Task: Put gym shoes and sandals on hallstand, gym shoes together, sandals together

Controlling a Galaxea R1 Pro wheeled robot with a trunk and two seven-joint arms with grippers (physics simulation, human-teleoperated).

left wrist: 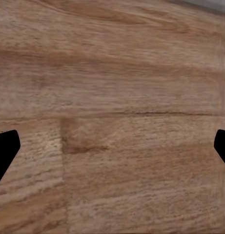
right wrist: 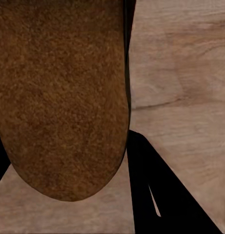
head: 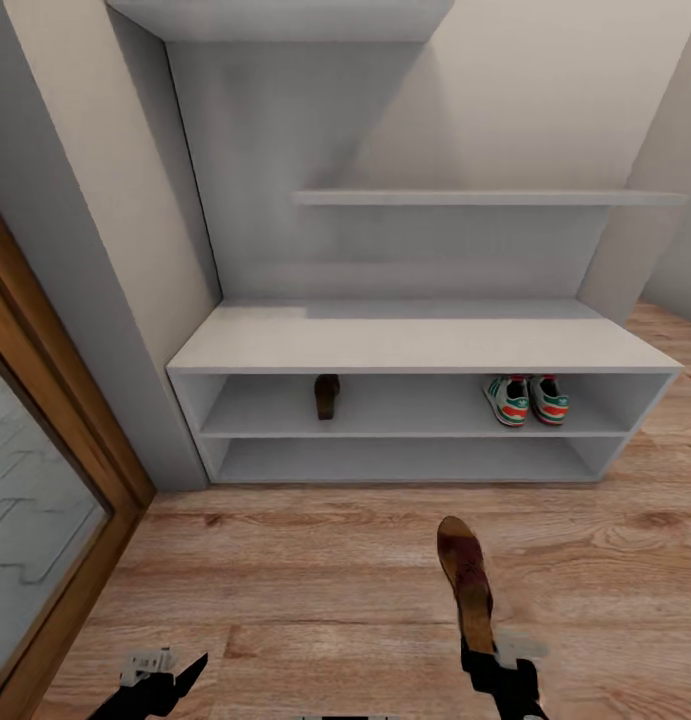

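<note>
Right end effector [head: 490,655]: seen at 5 o'clock in the head view, closed on the heel end of a brown sandal [head: 466,580]; the black fingers [right wrist: 156,190] are seen beside the sole in the right wrist view.
Held sandal: raised over the corridor floor [head: 315,590], held roughly level, its toe directed toward 12 o'clock at the hallstand [head: 415,345].
Right arm pose: low at the frame's lower edge, reaching forward.
Left end effector [head: 170,680]: seen at 7 o'clock in the head view, jaws spread wide and nothing held; in the left wrist view the black fingertips [left wrist: 5,146] are seen at opposite edges, with bare planks between them.
Left arm pose: low, near the floor, well apart from the right arm.
Second sandal [head: 327,395]: set on the upper open tier, left of centre, resting flat on its sole.
Gym shoes [head: 526,399]: placed side by side on the same tier, toward its right end, well apart from the second sandal.
Lower tier: nothing seen on it.
</note>
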